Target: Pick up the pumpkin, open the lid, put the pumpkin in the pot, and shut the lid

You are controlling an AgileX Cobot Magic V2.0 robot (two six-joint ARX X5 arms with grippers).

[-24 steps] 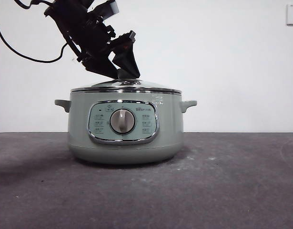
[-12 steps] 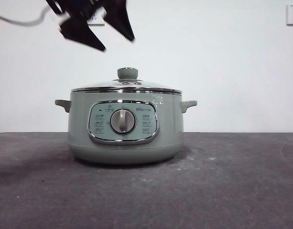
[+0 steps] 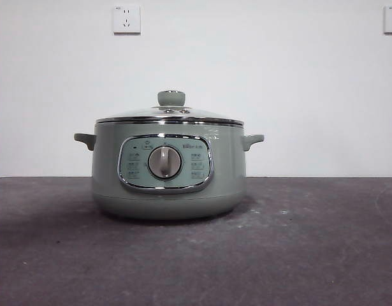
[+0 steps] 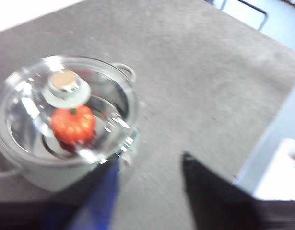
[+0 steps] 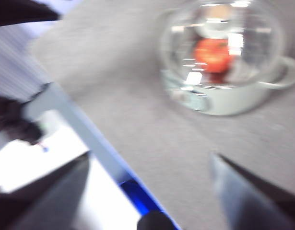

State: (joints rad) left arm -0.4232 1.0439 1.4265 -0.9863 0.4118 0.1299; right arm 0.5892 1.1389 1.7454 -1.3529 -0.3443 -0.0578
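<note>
The pale sage-green pot (image 3: 169, 169) stands mid-frame on the dark grey desk (image 3: 310, 255), silver dial facing front. Its glass lid (image 3: 170, 115) sits closed on it, and the orange ribbed pumpkin (image 4: 73, 124) shows through the glass, inside the pot. Both the left gripper (image 4: 149, 191) and the right gripper (image 5: 149, 191) hang with fingers spread, empty, well apart from the pot. Behind is a white wall with a socket (image 3: 126, 19) at upper left.

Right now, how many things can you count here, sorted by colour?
Sage-green: 1, the pot.
Clear glass with a green knob: 1, the lid, shut on the pot.
Orange: 1, the pumpkin, inside under the lid.
White: 2 wall sockets.
Total: 5.
</note>
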